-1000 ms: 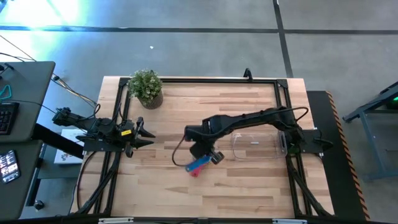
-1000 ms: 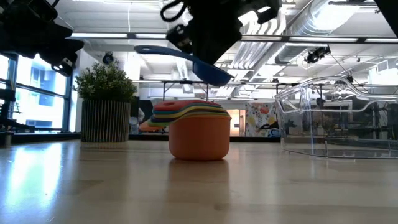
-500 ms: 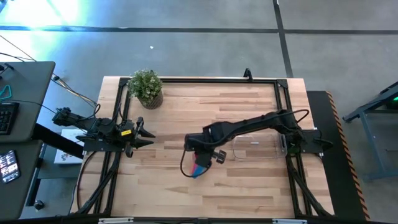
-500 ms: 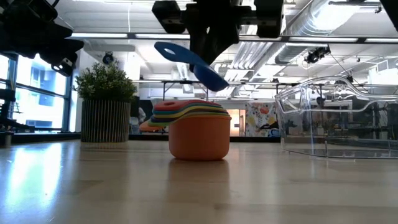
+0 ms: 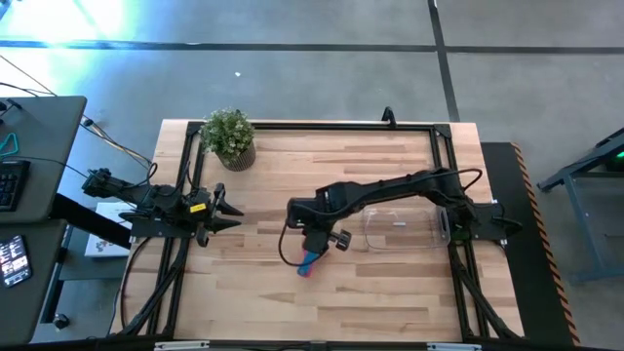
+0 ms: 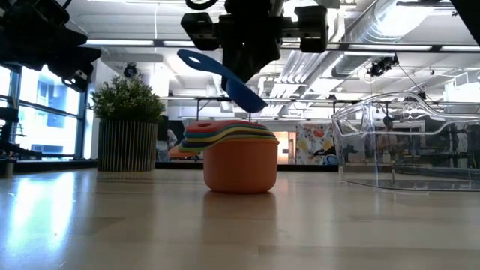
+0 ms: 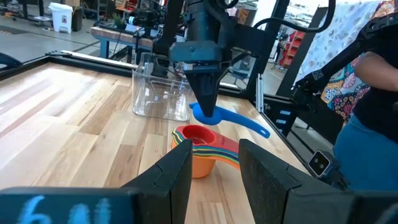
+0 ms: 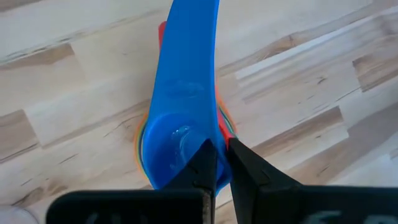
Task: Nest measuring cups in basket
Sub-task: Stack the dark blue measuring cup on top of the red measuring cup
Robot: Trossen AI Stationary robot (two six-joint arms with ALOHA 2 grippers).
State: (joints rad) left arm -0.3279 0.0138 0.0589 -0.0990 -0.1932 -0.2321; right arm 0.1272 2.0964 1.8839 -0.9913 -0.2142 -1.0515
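The blue cup [image 6: 225, 75] is hanging tilted in the air, its long flat handle pointing up and away from the bowl. The right gripper [image 8: 217, 163] is pinching the rim of that bowl with its fingers clenched on it, holding it just above the stack [image 6: 238, 157], apart from it. The stack is sitting on the table [image 5: 263, 283] near the middle: a big orange cup at the bottom, with thinner rims in red, yellow and green showing above it, handles fanning to one side. In the high view the arm is covering most of the stack, so the cups cannot be counted.

The basket [image 5: 405, 226] is standing beside the stack, toward the right arm's base; it is clear and looking empty, though the room behind is showing through its walls.

The left gripper [image 5: 229, 212] is waiting at the table's left edge, its fingers spread apart, well away from the cups. A plant [image 5: 230, 136] is standing at the far left corner.
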